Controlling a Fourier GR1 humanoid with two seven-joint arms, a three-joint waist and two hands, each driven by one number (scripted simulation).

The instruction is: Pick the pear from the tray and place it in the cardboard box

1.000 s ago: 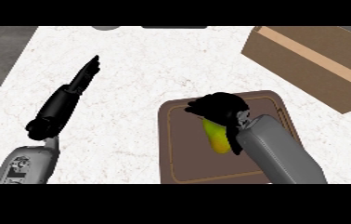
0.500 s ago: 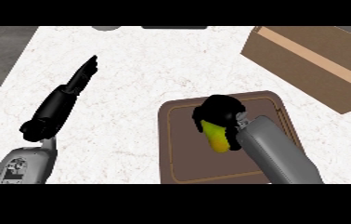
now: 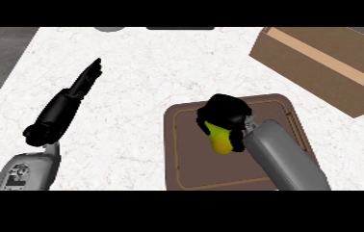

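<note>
Counter (image 3: pixel 156 67): white speckled top, grey strip at far left.
Pear (image 3: pixel 220 138): yellow-green, over the tray, mostly wrapped by fingers; contact with the tray not discernible.
Right robot hand (image 3: pixel 226 113): curled round the pear's upper part, grey forearm running to lower right.
Tray (image 3: pixel 186 168): brown, lower centre.
Cardboard box (image 3: pixel 313 62): upper right, well apart from the pear.
Left robot hand (image 3: pixel 86 77): straight fingers, resting at left.
Change: pear and right robot hand shifted slightly up the tray since half a second ago.

A white speckled counter (image 3: pixel 149 82) carries a brown tray (image 3: pixel 186 168) and a cardboard box (image 3: pixel 313 62).
</note>
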